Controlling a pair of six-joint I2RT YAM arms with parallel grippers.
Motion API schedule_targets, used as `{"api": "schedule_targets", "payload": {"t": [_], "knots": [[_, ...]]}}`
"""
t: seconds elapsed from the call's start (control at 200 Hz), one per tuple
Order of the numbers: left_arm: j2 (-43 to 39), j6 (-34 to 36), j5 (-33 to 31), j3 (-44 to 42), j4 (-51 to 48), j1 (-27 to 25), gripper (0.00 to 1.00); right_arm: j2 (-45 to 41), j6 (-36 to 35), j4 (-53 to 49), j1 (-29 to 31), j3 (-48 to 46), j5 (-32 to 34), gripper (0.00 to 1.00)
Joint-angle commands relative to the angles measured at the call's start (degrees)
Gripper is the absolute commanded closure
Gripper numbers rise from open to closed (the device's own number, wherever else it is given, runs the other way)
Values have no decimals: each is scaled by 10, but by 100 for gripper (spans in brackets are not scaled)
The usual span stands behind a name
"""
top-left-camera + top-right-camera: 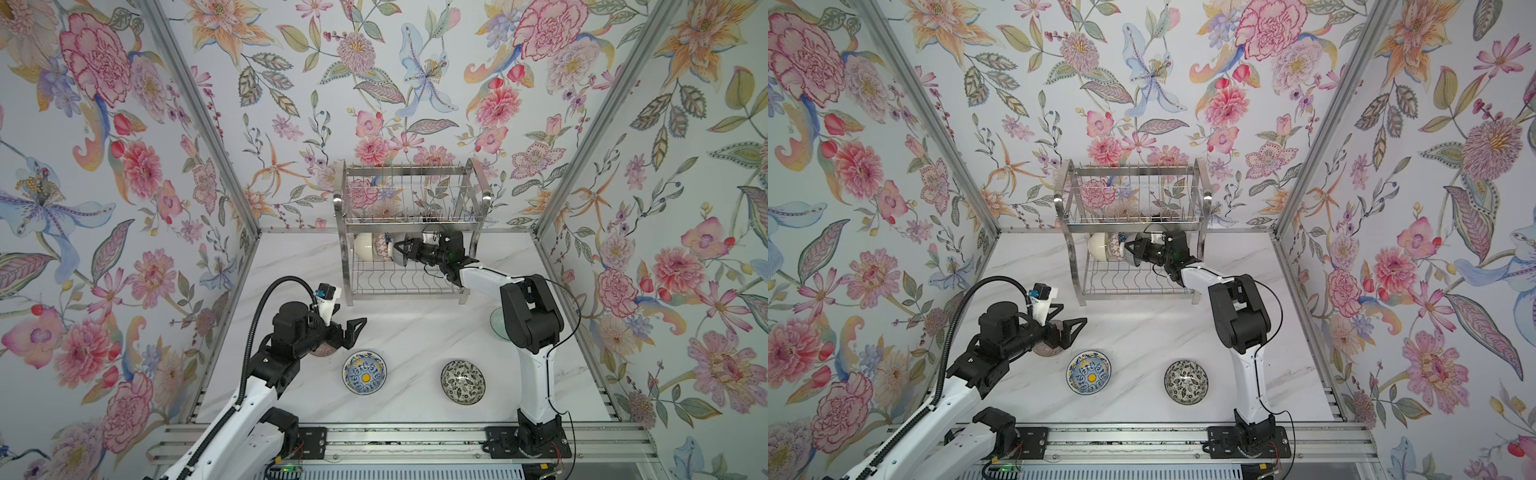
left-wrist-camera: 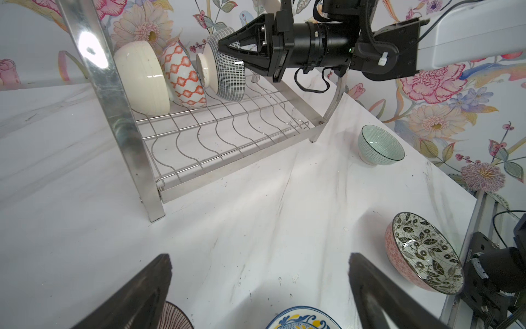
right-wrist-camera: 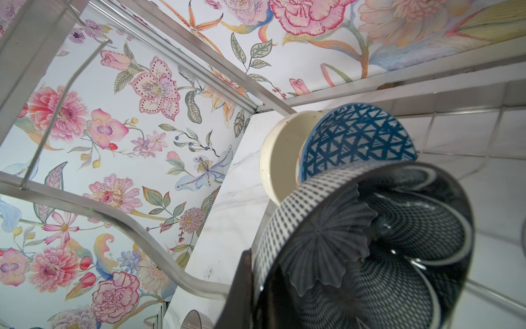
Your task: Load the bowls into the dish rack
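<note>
Over at 8 o'clock on the white marbled counter [image 1: 415,332], the left hand [image 2: 259,256] hangs spread wide and empty just above the mauve ribbed ceramic bowl [image 1: 1048,352]. I'd say that bowl is its next pick. It would call for coming down over the rim and closing. Near 6 o'clock sits the blue-and-white bowl with the yellow centre [image 1: 364,372], mouth up. The black-and-white leafy bowl [image 1: 463,381] sits at 5 o'clock.

At 12 o'clock stands the two-tier shiny steel wire dish rack [image 1: 409,227], and that's where the work is. The right hand [image 2: 222,47] reaches in from 3 o'clock, pressed together on the rim of the dark navy flower-shaped bowl [image 3: 370,256]. It looks like the placing step for a third bowl. What's left is to settle the bowl into the wavy wires, let go and back out toward 3 o'clock without catching the upper tier. I can't tell whether it already rests on the shelf.

On the lower shelf the plain cream bowl [image 2: 142,79], the blue lattice bowl with orange outside [image 2: 183,77] and the navy one stand on edge, close together. The navy bowl's foot points to 9 o'clock and its mouth to 3 o'clock, so its axis lies along the shelf.

The pale green bowl [image 2: 380,145] waits at 3 o'clock, mostly behind the right arm.
</note>
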Motion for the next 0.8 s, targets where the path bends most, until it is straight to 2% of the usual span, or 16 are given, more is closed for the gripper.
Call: {"api": "schedule_targets", "payload": {"t": [0.0, 0.235, 0.435, 0.796], "knots": [[9, 23, 21, 33, 12, -5, 1, -2, -27, 18, -4, 20, -10, 97], [31, 53, 33, 54, 11, -5, 1, 2, -41, 8, -7, 29, -3, 97], [50, 65, 20, 75, 19, -5, 1, -5, -45, 18, -9, 16, 23, 98], [88, 93, 11, 95, 36, -5, 1, 14, -33, 31, -17, 36, 33, 97]]}}
